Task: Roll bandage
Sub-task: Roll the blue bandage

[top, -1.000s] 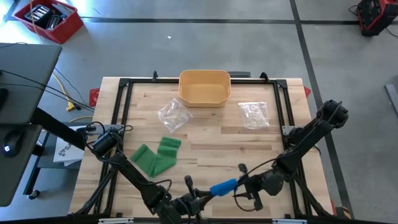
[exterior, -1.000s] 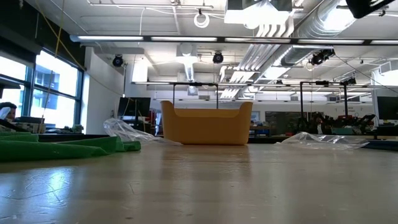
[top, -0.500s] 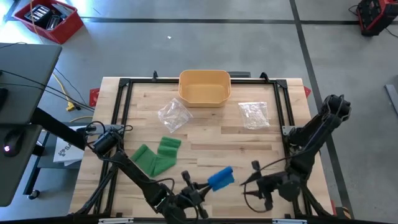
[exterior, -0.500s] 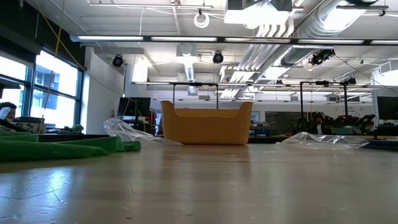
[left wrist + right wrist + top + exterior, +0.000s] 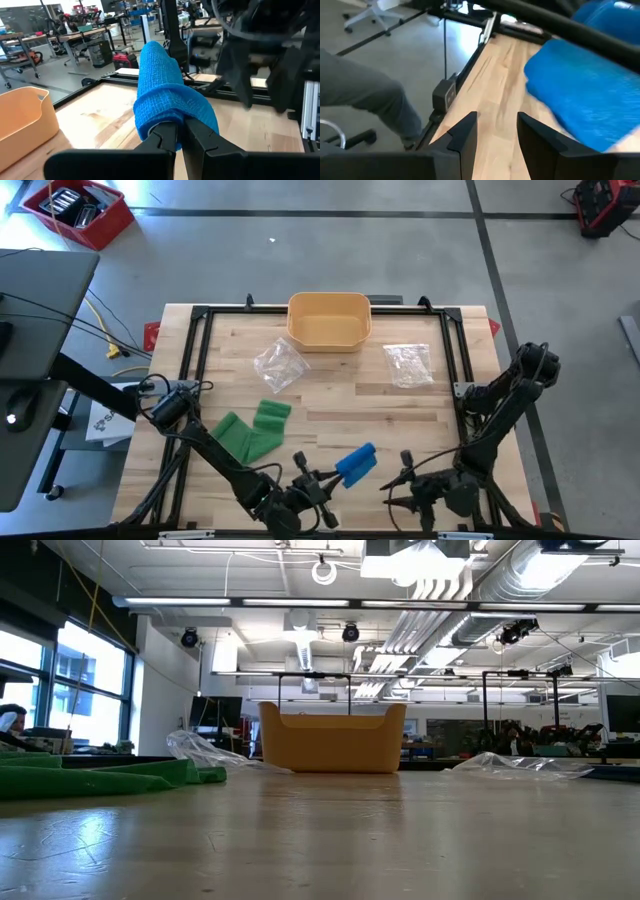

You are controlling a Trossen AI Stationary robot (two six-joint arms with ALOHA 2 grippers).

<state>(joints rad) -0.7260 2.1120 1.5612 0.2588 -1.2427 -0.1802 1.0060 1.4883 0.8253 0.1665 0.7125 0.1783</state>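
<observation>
Right claw (image 5: 401, 480) drawn back, empty, apparently parted, left claw (image 5: 322, 479) pinching blue bandage (image 5: 356, 463)

Bandage (image 5: 356, 464): solid blue (finely textured weave). Folded cloths (image 5: 252, 432): green. Bin (image 5: 329, 320): tan-yellow. Desk (image 5: 340, 405): light wood planks, black frame. Crate (image 5: 78, 213) on the floor: red.

No text, label, brand, number or sign can be read in any view. The pale wooden table top (image 5: 340, 405) and the orange plastic tub (image 5: 329, 319) carry no lettering, and nothing legible shows in the room behind.
</observation>
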